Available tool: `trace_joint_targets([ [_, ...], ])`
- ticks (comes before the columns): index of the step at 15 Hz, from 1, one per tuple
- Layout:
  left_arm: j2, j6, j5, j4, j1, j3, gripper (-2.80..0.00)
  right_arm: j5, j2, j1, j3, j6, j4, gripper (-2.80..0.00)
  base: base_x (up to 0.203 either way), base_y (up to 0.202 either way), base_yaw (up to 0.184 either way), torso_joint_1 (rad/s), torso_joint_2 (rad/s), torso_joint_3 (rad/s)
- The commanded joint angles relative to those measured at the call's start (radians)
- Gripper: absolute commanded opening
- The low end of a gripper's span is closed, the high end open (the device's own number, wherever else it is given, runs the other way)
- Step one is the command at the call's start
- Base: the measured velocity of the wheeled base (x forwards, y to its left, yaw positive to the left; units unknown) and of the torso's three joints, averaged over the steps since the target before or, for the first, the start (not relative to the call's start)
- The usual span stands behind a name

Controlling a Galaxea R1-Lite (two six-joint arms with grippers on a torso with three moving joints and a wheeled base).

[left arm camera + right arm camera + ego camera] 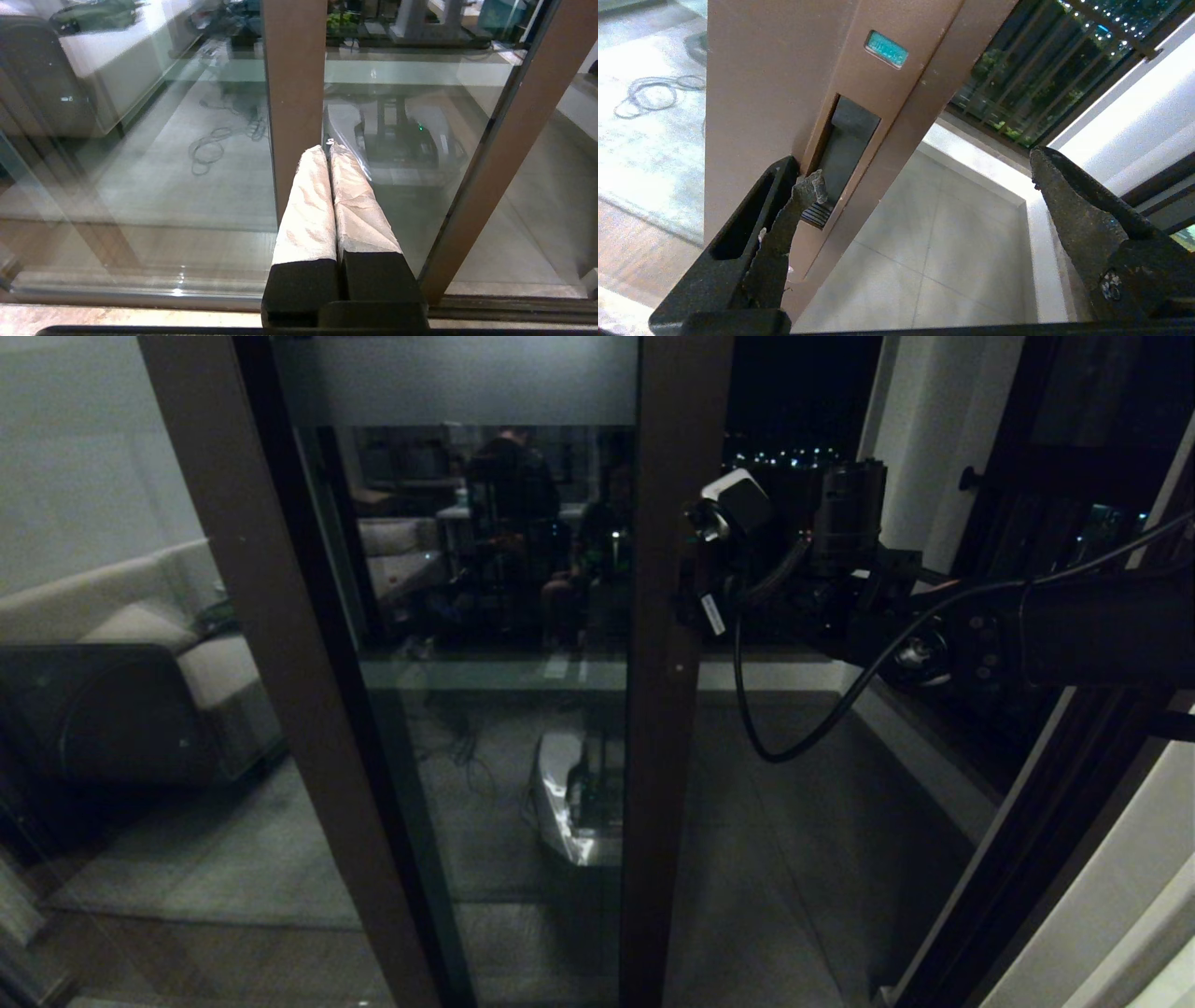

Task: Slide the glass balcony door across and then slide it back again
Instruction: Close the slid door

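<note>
One working arm: the right gripper [924, 186], reaching in from the right of the head view to the door's stile; the left arm is parked low, facing the glass.
Door position: the glass balcony door [495, 644] stands mid-view, partly slid across, its right-hand stile [667, 709] bordering the open gap to the balcony floor [794, 859].
Long axis: the stile and its recessed handle [847, 140] run vertically; travel is sideways, across that axis.
Right gripper state: jaws spread wide, holding nothing; one fingertip [810, 191] sits at the lower end of the recess, the other hangs clear over the gap.
Left gripper [329, 154] state: padded fingers pressed together, empty.
Key relation: the door lies toward the robot's left of the right gripper, so that arm is nearer and seems placed to push or hook.
</note>
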State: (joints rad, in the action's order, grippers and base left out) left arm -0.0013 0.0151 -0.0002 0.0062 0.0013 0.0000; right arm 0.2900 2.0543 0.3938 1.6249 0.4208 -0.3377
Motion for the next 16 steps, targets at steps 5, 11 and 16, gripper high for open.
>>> trace_joint_targets([
  [5, 0.0, 0.0, 0.0, 0.0, 0.0, 0.002, -2.8, 0.001, 0.0, -0.174, -0.002, 0.013, 0.0, 0.0, 0.0, 0.0, 0.0, 0.0, 0.0, 0.0],
  [11, 0.0, 0.0, 0.0, 0.0, 0.0, 0.002, -2.8, 0.001, 0.0, -0.191, -0.007, 0.019, 0.001, 0.0, 0.0, 0.0, 0.0, 0.0, 0.0, 0.0],
  [16, 0.0, 0.0, 0.0, 0.0, 0.0, 0.002, -2.8, -0.014, -0.028, -0.201, -0.007, 0.01, -0.001, 0.0, 0.0, 0.0, 0.0, 0.0, 0.0, 0.0],
])
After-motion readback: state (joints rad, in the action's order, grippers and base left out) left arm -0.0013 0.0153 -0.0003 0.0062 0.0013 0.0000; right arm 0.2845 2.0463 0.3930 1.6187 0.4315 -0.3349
